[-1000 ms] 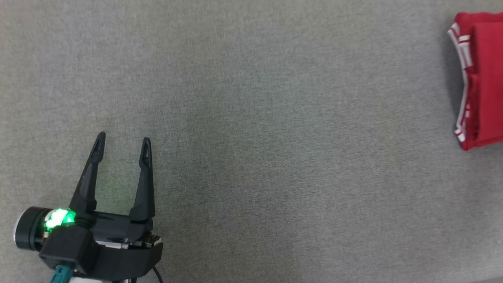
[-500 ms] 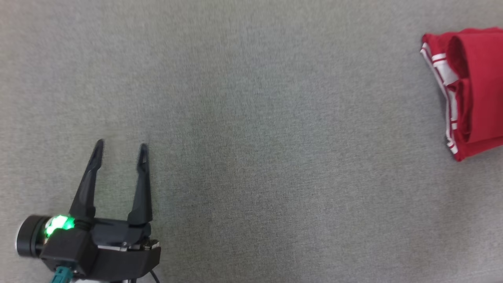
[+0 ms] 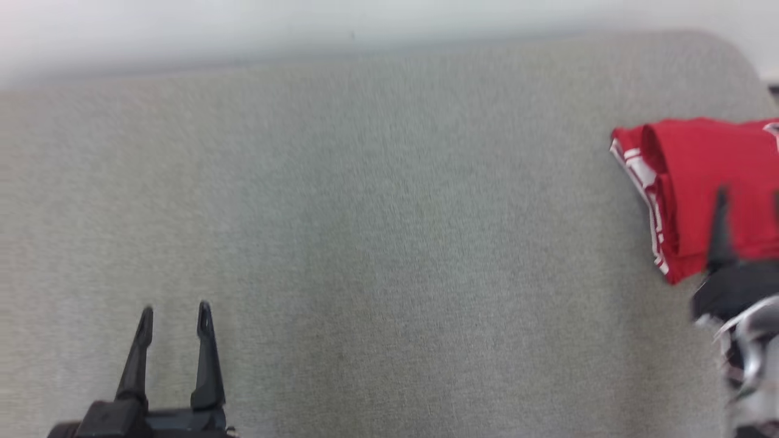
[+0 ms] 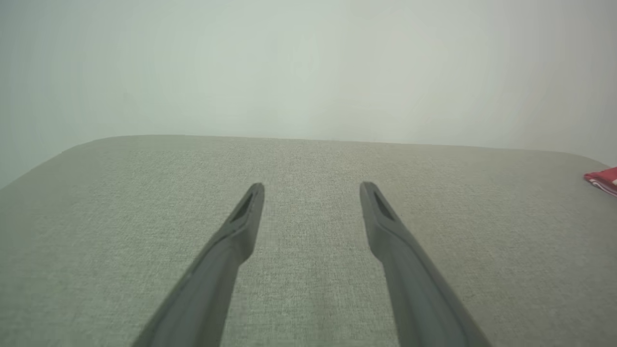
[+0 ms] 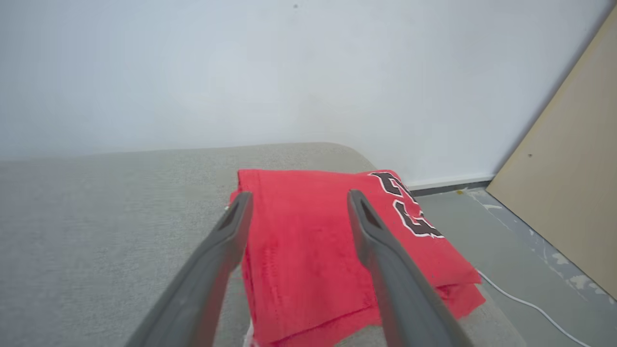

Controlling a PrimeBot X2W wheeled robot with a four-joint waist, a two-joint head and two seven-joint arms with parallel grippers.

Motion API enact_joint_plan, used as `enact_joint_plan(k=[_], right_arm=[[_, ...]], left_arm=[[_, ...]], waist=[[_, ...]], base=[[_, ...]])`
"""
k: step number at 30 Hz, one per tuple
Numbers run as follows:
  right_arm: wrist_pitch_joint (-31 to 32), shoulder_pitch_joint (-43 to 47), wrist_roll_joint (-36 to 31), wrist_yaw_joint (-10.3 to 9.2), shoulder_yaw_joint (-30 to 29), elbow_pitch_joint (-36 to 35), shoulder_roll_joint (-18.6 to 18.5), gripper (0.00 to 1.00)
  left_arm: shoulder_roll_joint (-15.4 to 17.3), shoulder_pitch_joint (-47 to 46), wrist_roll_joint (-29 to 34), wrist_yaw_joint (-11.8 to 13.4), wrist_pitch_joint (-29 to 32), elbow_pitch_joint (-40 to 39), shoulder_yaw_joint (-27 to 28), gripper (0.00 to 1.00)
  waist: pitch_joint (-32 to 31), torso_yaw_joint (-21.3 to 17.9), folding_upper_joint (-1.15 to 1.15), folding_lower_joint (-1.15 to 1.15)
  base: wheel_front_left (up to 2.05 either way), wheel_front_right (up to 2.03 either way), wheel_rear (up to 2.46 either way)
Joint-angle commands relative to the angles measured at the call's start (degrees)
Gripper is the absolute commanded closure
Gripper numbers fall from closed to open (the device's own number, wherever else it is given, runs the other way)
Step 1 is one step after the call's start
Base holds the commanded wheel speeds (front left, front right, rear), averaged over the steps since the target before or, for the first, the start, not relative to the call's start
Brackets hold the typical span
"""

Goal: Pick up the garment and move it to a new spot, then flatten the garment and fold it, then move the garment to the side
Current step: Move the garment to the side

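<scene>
The folded red garment [image 3: 700,182] lies at the right end of the grey cloth-covered table [image 3: 389,243], near the far corner. The right gripper [image 5: 299,196] hovers at its near end, jaws spread wide, holding nothing. The left gripper [image 3: 175,311] is well apart, jaws wide and empty too.

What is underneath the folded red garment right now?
The garment lies on the grey upholstered surface, which shows along its left and far edges. The patch directly beneath and the inner folded layers are covered.

Cloth garment [image 5: 299,250]; matt woven surface [image 3: 365,243]
</scene>
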Motion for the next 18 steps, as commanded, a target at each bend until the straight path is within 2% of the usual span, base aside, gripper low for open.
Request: enact_joint_plan(k=[1,11,18], right_arm=[[-0.9,2.5,0.7,-0.16,1.3,-0.9,1.6,0.0],[-6.3,14.2,2.8,-0.16,7.0,-3.7,7.7,0.0],[-10.1,19.0,2.7,-0.16,9.3,-1.7,9.3,0.0]], left_arm=[[-0.3,1.3,-0.4,0.4,-0.1,0.9,0.4,0.0],[-0.6,5.2,-3.4,2.9,-0.1,6.2,1.7,0.0],[-0.6,7.1,-4.1,3.9,-0.1,8.2,1.3,0.0]], waist=[[-5.6,1.5,0.0,0.01],[-12.3,3.1,0.0,0.01],[-14.4,2.8,0.0,0.01]], base=[[0.0,0.0,0.0],[0.0,0.0,0.0],[0.0,0.0,0.0]])
